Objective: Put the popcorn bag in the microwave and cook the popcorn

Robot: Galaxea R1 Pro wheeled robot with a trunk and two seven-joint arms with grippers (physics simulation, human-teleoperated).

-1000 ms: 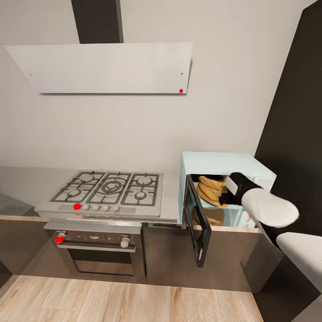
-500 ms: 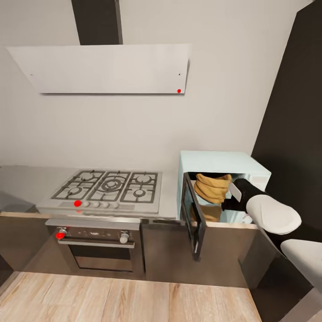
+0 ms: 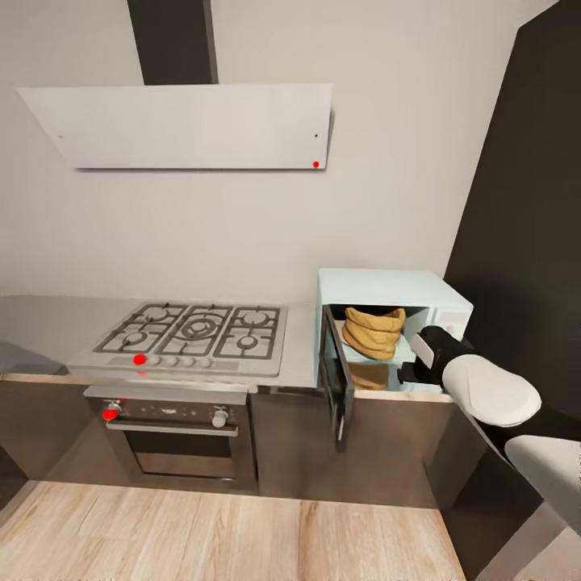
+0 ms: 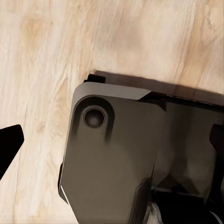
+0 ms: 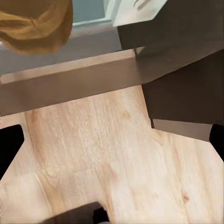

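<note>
From my head camera, the popcorn bag (image 3: pixel 373 330) sat inside the open microwave (image 3: pixel 387 292) on the grey countertop (image 3: pixel 48 319), beside the hob (image 3: pixel 194 331). My right gripper (image 3: pixel 413 361) was before the opening; whether it was apart I cannot tell. My right wrist camera showed both fingertips (image 5: pixel 10 144) wide apart over the wood floor (image 5: pixel 116 154), and the left wrist camera showed its two wide apart over the floor and part of my body.

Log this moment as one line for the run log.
phase: bag placed | popcorn bag: upright inside microwave | microwave door: open | right hand: at microwave opening, empty | next: shut door
</note>
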